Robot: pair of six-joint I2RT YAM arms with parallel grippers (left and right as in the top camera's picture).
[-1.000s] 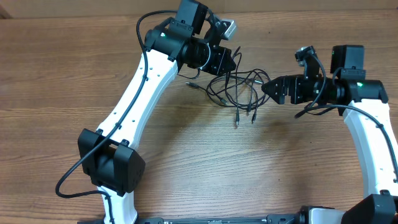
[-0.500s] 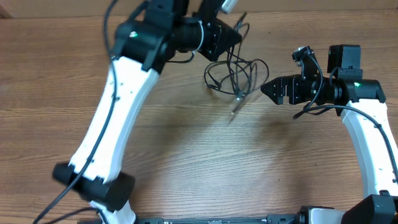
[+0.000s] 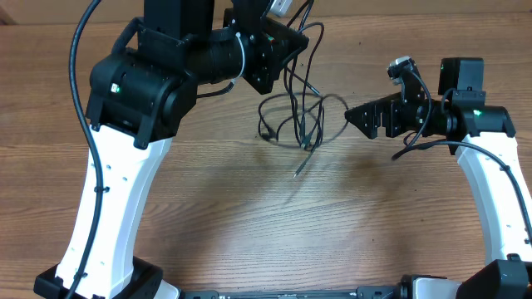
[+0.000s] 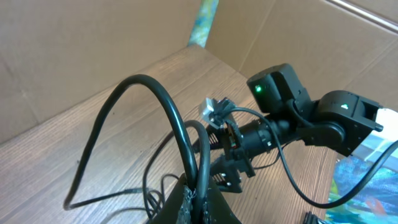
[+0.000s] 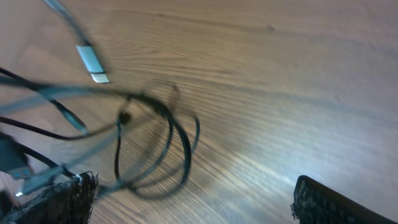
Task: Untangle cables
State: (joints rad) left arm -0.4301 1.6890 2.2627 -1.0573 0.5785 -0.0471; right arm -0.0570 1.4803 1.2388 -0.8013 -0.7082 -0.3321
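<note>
The cables are thin black wires in a loose, looped bunch that hangs from my raised left gripper above the wooden table. In the left wrist view the left gripper is shut on two strands of the cables, which loop upward from the jaws. My right gripper stands open just right of the bunch and points at it. Seen from the right wrist, the right gripper has nothing between its fingers; blurred cable loops and a silver plug lie ahead of it.
A loose plug end dangles in the air below the bunch. Cardboard walls stand behind the table. The right arm shows in the left wrist view, close behind the held strands.
My left arm has lifted and swung up toward the camera, pulling the cable bunch up and slightly left. The right arm has barely moved.
</note>
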